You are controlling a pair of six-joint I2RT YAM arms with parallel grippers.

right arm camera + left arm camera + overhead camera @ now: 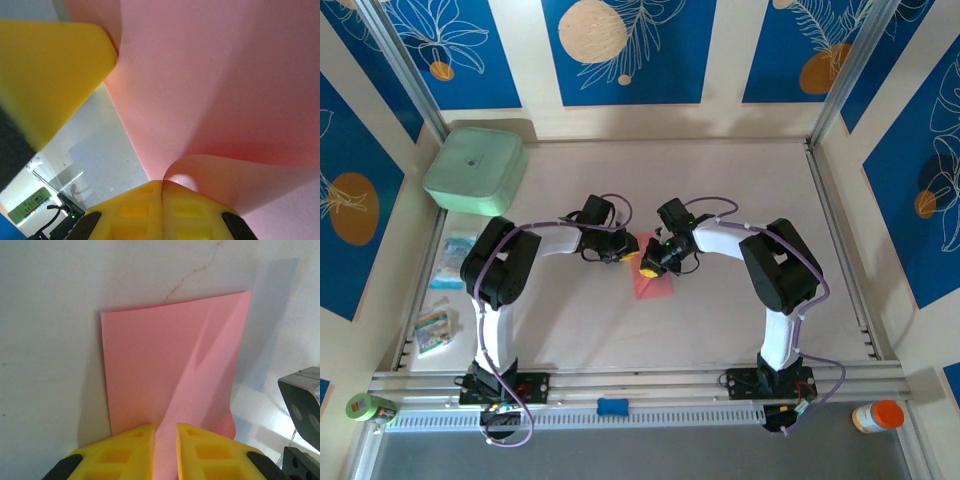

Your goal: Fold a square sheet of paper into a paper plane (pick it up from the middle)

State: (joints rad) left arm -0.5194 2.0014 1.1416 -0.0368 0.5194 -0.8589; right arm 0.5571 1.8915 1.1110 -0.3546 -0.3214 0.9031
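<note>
The square sheet of paper [655, 283] is pink-red and lies mid-table, partly folded, between both grippers. In the left wrist view the sheet [145, 365] lies flat, with a raised diagonal flap running toward my left gripper [166, 432]. Those yellow jaws stand a narrow gap apart, with the flap passing between them. My right gripper [162, 184] is shut on a curled edge of the sheet [210, 90], lifting it. A left finger [50, 70] touches the paper's left edge. From above, the left gripper [623, 255] and the right gripper [648, 268] nearly meet over the sheet.
A mint-green box [476, 168] sits at the back left. Two clear printed packets [452, 262] [433, 328] lie along the left side. A green roll [365, 407], a blue block [612, 406] and an orange-lidded jar [876, 415] rest by the front rail.
</note>
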